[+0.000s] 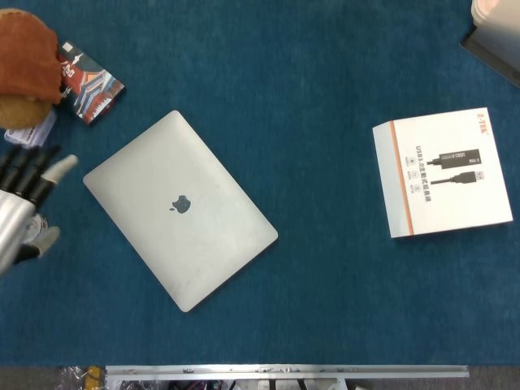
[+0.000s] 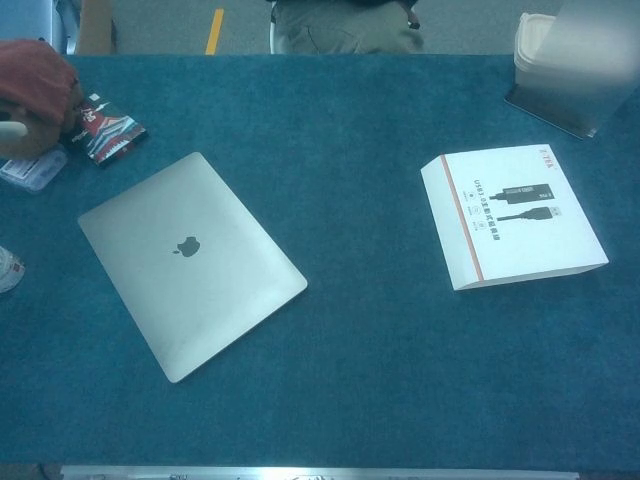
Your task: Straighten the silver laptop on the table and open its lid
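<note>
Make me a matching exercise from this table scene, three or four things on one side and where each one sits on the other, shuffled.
Things:
1. silver laptop
2. white cable box
3. left hand
4. patterned packet

Places:
A. right side of the table
B. left edge, beside the laptop
C. left of centre, lid closed, lying askew
D. far left corner area

Pairs: 1-C, 2-A, 3-B, 4-D

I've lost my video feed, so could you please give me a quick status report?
Left hand open, beside the laptop's left corner; right hand out of view. Silver laptop askew, lid closed, untouched. Nothing on it.
</note>
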Controlling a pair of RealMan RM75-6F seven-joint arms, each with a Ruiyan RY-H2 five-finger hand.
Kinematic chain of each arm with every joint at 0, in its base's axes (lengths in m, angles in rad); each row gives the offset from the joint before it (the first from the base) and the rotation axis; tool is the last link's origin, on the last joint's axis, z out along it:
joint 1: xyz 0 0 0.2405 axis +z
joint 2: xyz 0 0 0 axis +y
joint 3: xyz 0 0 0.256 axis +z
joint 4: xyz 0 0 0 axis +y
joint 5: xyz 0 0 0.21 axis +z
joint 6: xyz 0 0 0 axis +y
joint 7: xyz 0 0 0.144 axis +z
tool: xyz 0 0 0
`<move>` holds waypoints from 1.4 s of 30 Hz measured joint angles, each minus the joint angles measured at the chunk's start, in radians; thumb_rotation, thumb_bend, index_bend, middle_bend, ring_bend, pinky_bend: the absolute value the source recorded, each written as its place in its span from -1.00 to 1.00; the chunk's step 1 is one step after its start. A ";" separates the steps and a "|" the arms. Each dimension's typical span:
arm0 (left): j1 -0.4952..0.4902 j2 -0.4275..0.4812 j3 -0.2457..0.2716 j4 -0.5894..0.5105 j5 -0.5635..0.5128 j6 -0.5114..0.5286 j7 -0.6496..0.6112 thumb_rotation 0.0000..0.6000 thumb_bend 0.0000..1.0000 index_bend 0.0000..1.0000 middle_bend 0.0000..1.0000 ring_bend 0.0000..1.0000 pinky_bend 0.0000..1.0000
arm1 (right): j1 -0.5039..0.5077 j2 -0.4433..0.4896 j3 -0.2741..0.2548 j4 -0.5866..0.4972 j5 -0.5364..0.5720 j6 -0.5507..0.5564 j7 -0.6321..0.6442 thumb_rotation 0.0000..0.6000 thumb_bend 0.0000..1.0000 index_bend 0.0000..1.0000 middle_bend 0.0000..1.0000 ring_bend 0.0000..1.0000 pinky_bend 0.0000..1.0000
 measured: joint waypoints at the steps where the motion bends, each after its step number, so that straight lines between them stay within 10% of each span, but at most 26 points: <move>1: -0.006 -0.002 0.005 0.003 0.011 -0.010 0.008 1.00 -0.50 -0.98 -1.00 -0.95 -0.89 | 0.001 -0.001 0.000 0.000 0.000 -0.002 0.000 1.00 -0.48 -0.97 -0.62 -0.82 -0.85; 11: -0.083 -0.097 0.041 0.040 0.078 -0.131 0.086 0.98 -0.50 -1.00 -1.00 -1.00 -0.97 | 0.011 -0.006 0.003 0.015 0.006 -0.017 0.019 1.00 -0.48 -0.97 -0.62 -0.82 -0.85; 28: -0.093 -0.283 0.070 0.213 0.076 -0.125 0.101 0.25 -0.52 -1.00 -1.00 -1.00 -1.00 | 0.010 0.011 0.003 0.016 0.000 -0.008 0.066 1.00 -0.49 -0.97 -0.62 -0.82 -0.85; 42: -0.077 -0.389 0.087 0.368 0.073 -0.062 0.048 0.23 -0.54 -1.00 -1.00 -1.00 -1.00 | 0.013 0.023 0.004 -0.018 -0.015 0.002 0.061 1.00 -0.49 -0.97 -0.62 -0.82 -0.85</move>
